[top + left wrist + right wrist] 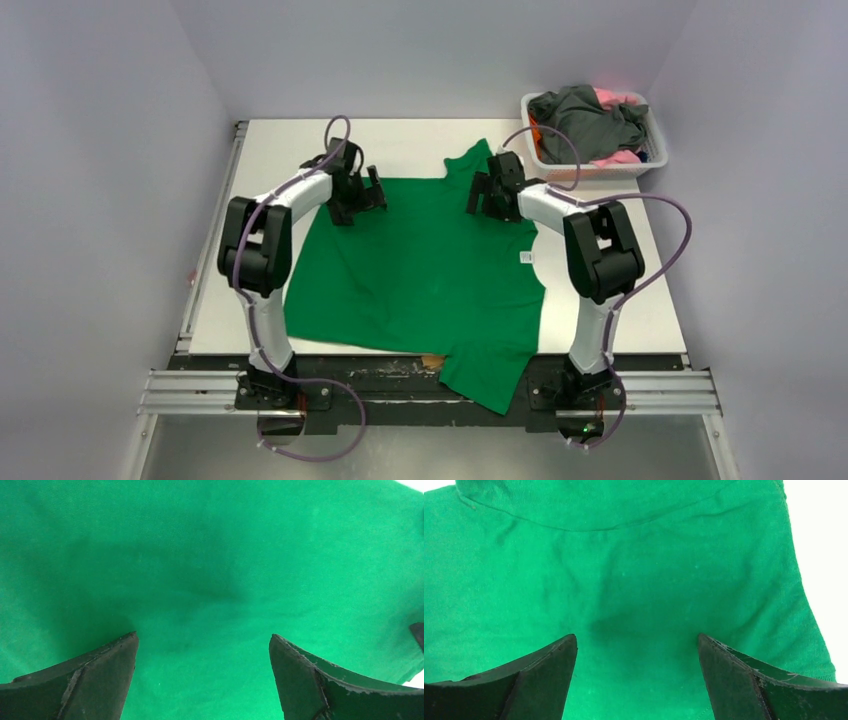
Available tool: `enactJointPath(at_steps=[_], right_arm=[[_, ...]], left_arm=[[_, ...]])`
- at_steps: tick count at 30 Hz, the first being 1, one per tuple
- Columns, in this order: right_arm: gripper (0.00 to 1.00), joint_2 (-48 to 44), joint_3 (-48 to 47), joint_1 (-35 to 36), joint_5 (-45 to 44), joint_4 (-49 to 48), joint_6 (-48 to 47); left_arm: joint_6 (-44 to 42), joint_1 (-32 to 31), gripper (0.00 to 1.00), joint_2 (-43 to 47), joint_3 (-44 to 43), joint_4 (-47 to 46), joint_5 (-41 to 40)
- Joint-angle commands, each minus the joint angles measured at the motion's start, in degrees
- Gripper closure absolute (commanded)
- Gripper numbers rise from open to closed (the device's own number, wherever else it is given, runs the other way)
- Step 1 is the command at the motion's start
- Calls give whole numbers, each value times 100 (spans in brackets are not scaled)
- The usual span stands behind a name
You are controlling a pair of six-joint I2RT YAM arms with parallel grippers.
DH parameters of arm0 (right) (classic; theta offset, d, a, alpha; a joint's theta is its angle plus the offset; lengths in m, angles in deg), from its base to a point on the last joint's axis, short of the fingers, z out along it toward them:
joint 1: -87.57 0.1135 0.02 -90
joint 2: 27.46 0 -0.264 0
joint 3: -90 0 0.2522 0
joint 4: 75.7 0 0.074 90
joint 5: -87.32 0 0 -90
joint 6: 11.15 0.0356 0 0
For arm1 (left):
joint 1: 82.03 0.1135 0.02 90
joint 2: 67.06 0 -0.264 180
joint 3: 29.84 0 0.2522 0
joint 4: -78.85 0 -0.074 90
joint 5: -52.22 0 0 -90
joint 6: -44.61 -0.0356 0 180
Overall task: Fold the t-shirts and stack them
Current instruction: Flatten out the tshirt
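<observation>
while left gripper (203,637) and right gripper (637,637) hang spread above the green t-shirt (420,270), matching edge points should be pinched.

The left gripper (204,640) hangs over a bright green t-shirt (210,555), its two dark fingers (100,670) spread wide with nothing between them. Smooth fabric fills nearly the whole frame, with a soft shadow (200,590) across its middle. Slivers of white table (414,484) show at the right-hand corners.
</observation>
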Motion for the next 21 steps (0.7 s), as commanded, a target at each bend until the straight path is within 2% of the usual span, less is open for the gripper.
enactJointPath(at_steps=[1,9,16,21], right_arm=[[12,393,-546,-10,8,324,164],[12,1920,-2442,-60,231,915,85],[12,2996,-4085,-250,641,1275,247],[12,3261,-4891,-364,729,1318,129]], left_arm=[[23,11,0,-524,-647,390,295],[274,111,0,-1829,-2356,766,1009],[559,312,0,-3190,-4626,1277,1526],[817,539,0,-3618,-5323,1031,1862]])
